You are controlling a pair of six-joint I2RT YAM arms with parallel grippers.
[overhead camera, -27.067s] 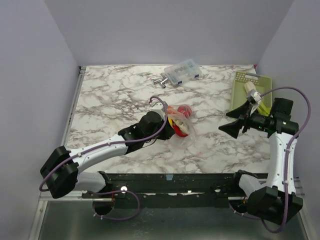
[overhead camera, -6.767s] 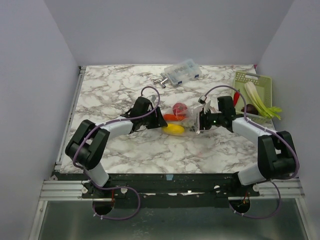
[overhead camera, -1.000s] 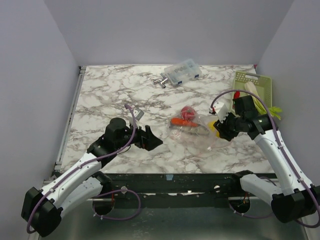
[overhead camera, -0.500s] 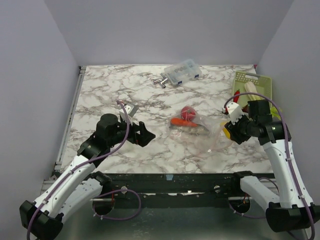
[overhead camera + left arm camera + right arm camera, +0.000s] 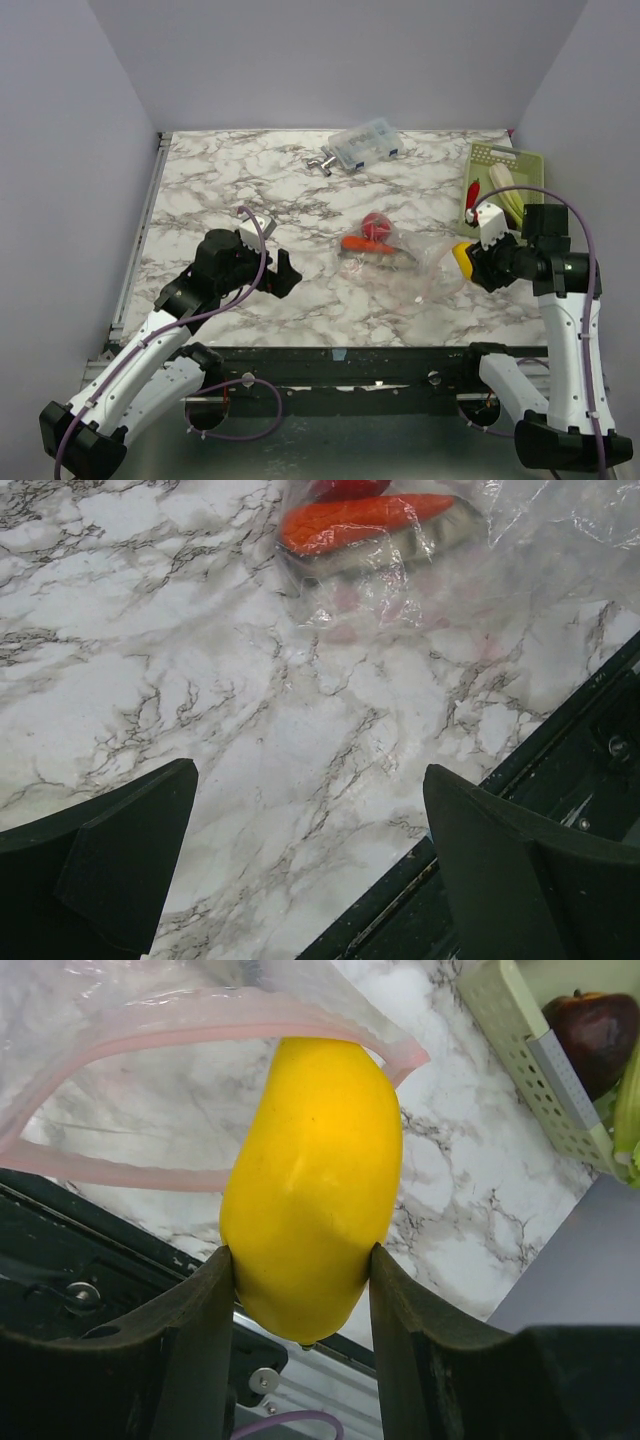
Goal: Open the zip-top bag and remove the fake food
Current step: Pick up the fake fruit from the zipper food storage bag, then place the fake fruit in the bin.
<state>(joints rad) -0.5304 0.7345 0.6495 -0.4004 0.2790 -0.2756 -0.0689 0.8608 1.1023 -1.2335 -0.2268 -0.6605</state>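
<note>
The zip-top bag (image 5: 400, 262) lies crumpled and open at mid-table, its pink zipper strip (image 5: 150, 1020) looping wide. Inside it, of the fake food, lie an orange carrot (image 5: 364, 243) and a red piece (image 5: 376, 222). My right gripper (image 5: 470, 262) is shut on the yellow lemon (image 5: 312, 1175) just right of the bag's mouth, with the lemon's far end against the pink strip. My left gripper (image 5: 283, 272) hangs open and empty left of the bag, above the marble near the table's front edge. The carrot (image 5: 350, 522) shows beyond its fingers.
A green basket (image 5: 487, 155) at the right rear holds a red piece (image 5: 472, 192), a pale stalk (image 5: 503, 182) and a dark purple piece (image 5: 597, 1025). A clear plastic box (image 5: 365, 143) and a metal fitting (image 5: 322, 162) sit at the back. A black rail (image 5: 340, 365) runs along the front edge.
My right gripper has carried the lemon rightward, away from the bag's middle to its mouth. My left arm has drawn back a little to the left, now open.
</note>
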